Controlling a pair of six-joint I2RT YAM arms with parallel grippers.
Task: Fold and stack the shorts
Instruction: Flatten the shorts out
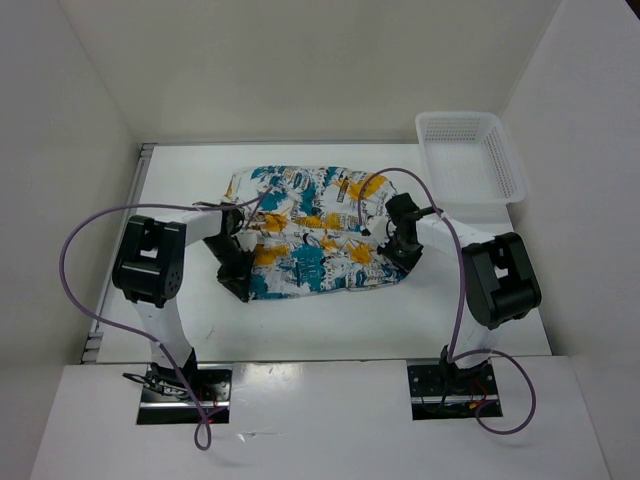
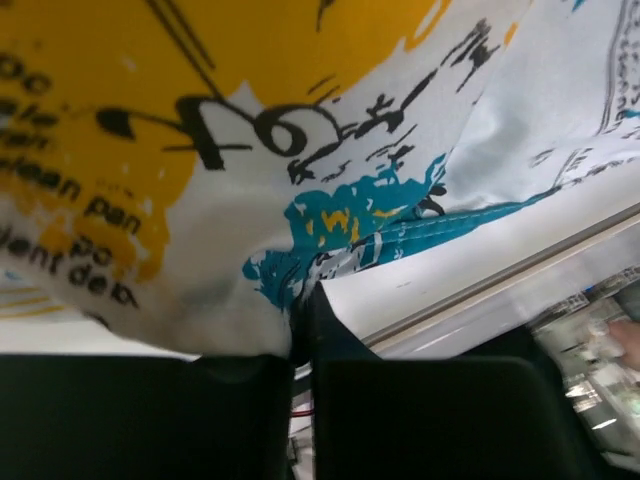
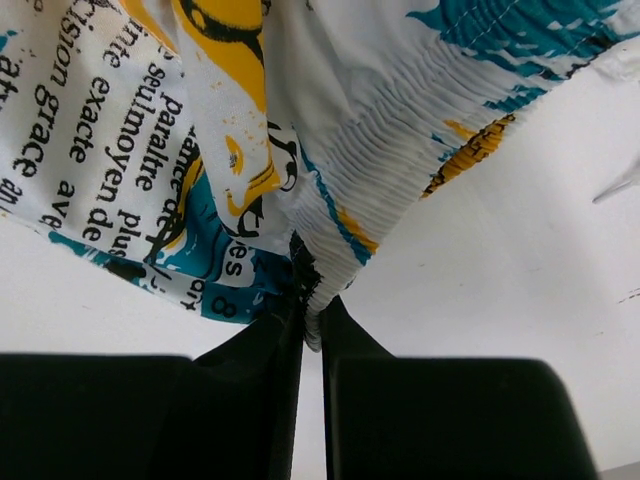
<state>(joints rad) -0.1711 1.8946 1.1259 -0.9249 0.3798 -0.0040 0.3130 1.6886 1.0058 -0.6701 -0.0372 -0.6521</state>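
Note:
The printed shorts (image 1: pixel 305 232) lie spread on the white table in the top view, white cloth with teal, yellow-orange and black print. I cannot tell two pieces apart. My left gripper (image 1: pixel 236 268) sits at their left edge, shut on a fold of the cloth (image 2: pixel 250 290). My right gripper (image 1: pixel 392 240) sits at their right edge, shut on the ribbed waistband (image 3: pixel 330 290). In both wrist views the cloth hangs from the jaws just above the table.
A white plastic lattice basket (image 1: pixel 470 155) stands at the back right corner. White walls close in the table on the left, back and right. A table edge strip (image 2: pixel 520 275) shows in the left wrist view.

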